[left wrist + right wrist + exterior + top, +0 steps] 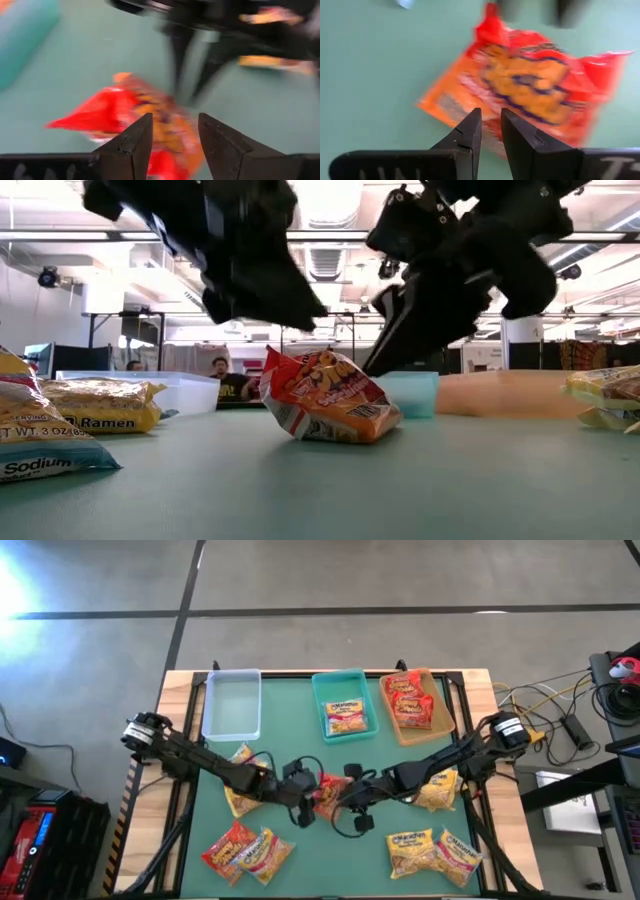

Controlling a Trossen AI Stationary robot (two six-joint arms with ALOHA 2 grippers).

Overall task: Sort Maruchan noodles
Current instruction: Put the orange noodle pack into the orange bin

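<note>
1. High view: we see the left gripper (302, 783) and the right gripper (350, 798) meeting at the middle of the green table (290, 730), either side of a red Maruchan packet (330, 792) that lies on the surface. Along the far edge stand three bins: a clear bin (232, 705) on the left, a teal bin (343, 706) holding one yellow packet (346, 717), and a tan bin (419, 700) holding red packets (409, 700). More packets lie at the near left (247, 850), the near right (432, 851), under the left arm (240, 795) and beside the right arm (438, 790).

2. Low view: we see the red packet (328, 408) resting on the table, one end tilted up. The left gripper hangs above it, not touching it; we cannot tell whether the right gripper touches it. A person (228, 378) sits in the room behind.

3. Left wrist view: the left gripper (175, 142) has its fingers apart, with the red packet (120, 112) beyond them and nothing between them.

4. Right wrist view: the right gripper (491, 129) has its fingers close together with a narrow gap showing. The red packet (530, 90) shows just past the tips; we cannot tell whether they touch it.
</note>
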